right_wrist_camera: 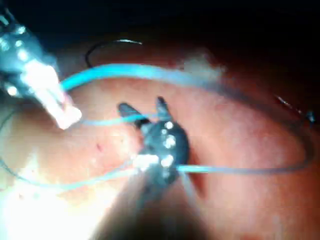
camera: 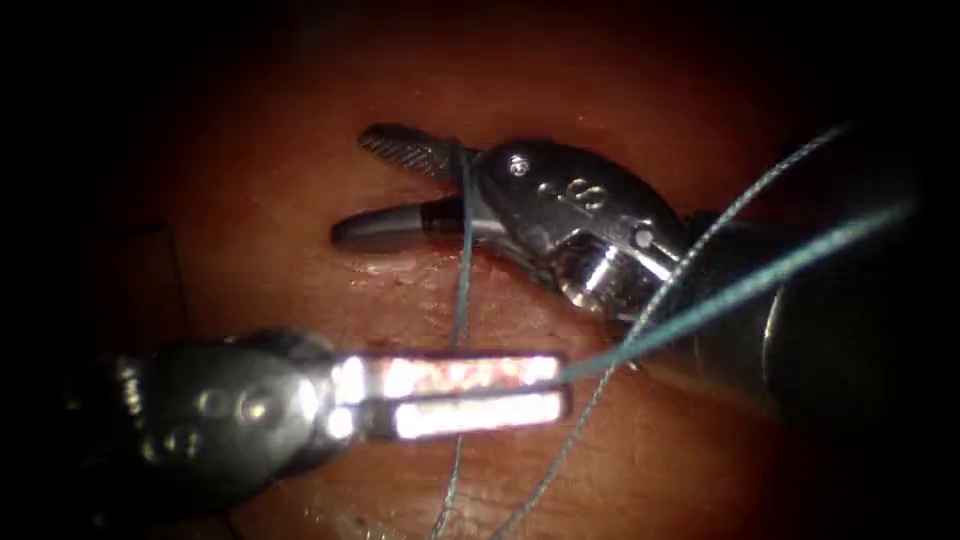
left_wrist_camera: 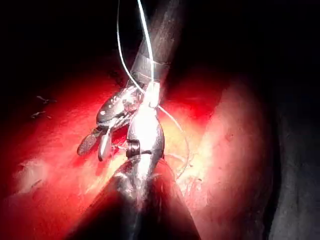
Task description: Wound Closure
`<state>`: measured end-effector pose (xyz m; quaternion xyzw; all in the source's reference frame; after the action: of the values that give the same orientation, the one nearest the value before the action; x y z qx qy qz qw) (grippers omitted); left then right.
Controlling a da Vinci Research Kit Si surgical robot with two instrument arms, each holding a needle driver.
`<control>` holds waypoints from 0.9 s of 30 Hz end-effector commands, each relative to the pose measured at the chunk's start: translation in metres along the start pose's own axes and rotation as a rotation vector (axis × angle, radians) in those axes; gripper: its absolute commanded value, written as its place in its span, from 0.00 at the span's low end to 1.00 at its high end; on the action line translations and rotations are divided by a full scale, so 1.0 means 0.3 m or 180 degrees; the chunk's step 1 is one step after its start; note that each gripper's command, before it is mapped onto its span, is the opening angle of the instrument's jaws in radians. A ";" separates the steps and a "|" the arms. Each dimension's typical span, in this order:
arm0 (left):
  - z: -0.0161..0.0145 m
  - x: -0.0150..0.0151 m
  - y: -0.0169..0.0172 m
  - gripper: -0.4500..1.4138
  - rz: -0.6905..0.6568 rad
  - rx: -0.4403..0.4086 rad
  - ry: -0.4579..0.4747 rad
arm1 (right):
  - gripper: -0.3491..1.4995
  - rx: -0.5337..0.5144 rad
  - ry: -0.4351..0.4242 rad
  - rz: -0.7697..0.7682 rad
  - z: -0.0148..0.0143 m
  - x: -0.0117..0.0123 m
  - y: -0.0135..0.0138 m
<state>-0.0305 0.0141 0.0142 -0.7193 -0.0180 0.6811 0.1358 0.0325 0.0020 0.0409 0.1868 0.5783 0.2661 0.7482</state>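
While left tool pinches teal thread, right tool gapes.

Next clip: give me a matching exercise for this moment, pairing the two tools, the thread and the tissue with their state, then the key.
Things:
1. left arm's tool
2. right arm's tool
3. thread
4. tissue

States:
A. open, a strand passing between its jaws
B. reddish, lying beneath both tools
C. shut on the thread at its tip
D. teal, hanging down across the scene

Pairs: 1-C, 2-A, 3-D, 4-B
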 end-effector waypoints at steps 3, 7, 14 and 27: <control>0.002 -0.004 0.003 0.00 -0.0013 -0.0003 0.0003 | 0.60 0.0023 0.0169 0.0142 0.0016 0.0033 0.0049; 0.002 -0.008 0.006 0.00 -0.0026 0.0013 -0.0006 | 0.60 0.0201 0.0277 0.0332 0.0005 0.0023 0.0043; 0.007 -0.021 0.012 0.00 -0.0060 0.0032 -0.0021 | 0.59 0.0779 0.0575 0.0776 -0.0039 0.0001 0.0006; 0.002 -0.036 0.004 0.00 -0.0077 -0.0028 -0.0012 | 0.57 0.1167 0.0769 0.0971 -0.0075 0.0007 -0.0071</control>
<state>-0.0310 0.0113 0.0247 -0.7171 -0.0302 0.6814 0.1431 0.0299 0.0002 0.0383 0.3742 0.6686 0.2912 0.5728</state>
